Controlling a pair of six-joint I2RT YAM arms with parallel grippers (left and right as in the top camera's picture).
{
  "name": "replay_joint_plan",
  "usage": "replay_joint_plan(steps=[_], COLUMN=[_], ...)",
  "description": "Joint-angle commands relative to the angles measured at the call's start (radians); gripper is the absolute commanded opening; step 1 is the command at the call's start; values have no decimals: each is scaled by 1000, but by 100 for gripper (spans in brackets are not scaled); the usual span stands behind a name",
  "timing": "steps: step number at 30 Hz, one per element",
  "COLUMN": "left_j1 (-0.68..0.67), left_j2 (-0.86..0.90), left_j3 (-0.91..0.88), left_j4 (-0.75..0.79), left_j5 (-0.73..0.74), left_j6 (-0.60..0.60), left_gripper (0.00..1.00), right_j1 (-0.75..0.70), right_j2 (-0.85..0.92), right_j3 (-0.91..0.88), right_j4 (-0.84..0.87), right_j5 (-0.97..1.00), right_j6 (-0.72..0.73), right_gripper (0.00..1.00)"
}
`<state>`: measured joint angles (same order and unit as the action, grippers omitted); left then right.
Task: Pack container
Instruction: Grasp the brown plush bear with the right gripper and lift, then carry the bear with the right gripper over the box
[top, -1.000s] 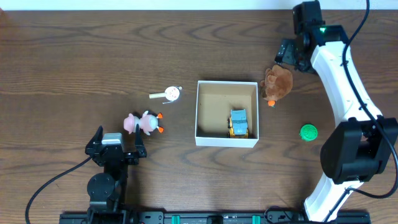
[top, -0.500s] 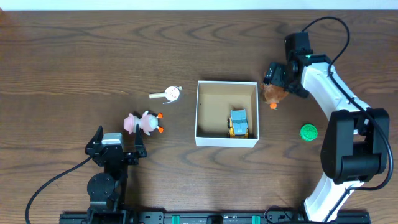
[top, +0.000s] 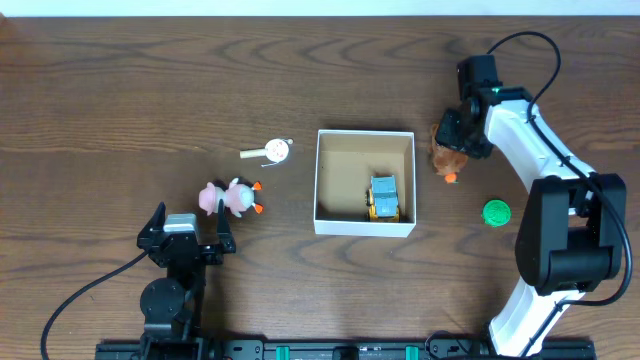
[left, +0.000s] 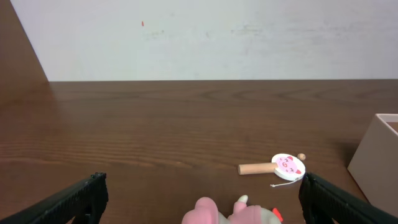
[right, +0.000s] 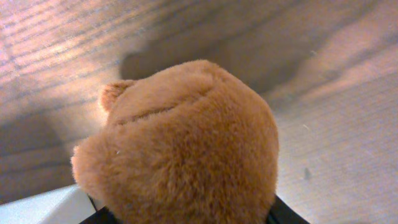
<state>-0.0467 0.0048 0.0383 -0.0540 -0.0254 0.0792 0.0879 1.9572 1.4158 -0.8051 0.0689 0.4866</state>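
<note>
The right gripper (top: 452, 140) pinches a brown plush toy (right: 186, 143) just off the right wall of the container (top: 365, 132) — a shallow white cardboard box at mid-table, a toy truck (top: 384, 197) inside. Light and thin-walled, the box would likely slide or buckle if nudged — a wall edge looks the safest hold. The left gripper (top: 188, 225) sits spread, well to the box's left.

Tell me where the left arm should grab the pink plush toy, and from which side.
Probably the narrow waist of the pink plush toy, between its two lobes, coming down from above. It lies flat with its long axis side to side, so the left end effector can pinch front-to-back.
</note>
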Motion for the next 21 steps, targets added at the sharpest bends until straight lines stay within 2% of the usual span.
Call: replay_joint_plan(steps=[1,8,14,21], left_j1=[5,5,5,5], left_j2=[-1,-1,-1,-1], left_j3=[-34,-34,-34,-34], left_j4=[-15,-15,-15,-15], left_j5=[4,4,4,4], left_j6=[6,6,6,6], left_gripper=[98,98,98,98], right_j1=[1,63,171,322], right_j2=[6,6,6,6], right_j3=[135,435,585,602], right_j4=[-56,-209,-307,-350], right_j5=[44,27,22,-63], right_j6=[-70,-261,-298,-372], right_gripper=[30,15,2,2])
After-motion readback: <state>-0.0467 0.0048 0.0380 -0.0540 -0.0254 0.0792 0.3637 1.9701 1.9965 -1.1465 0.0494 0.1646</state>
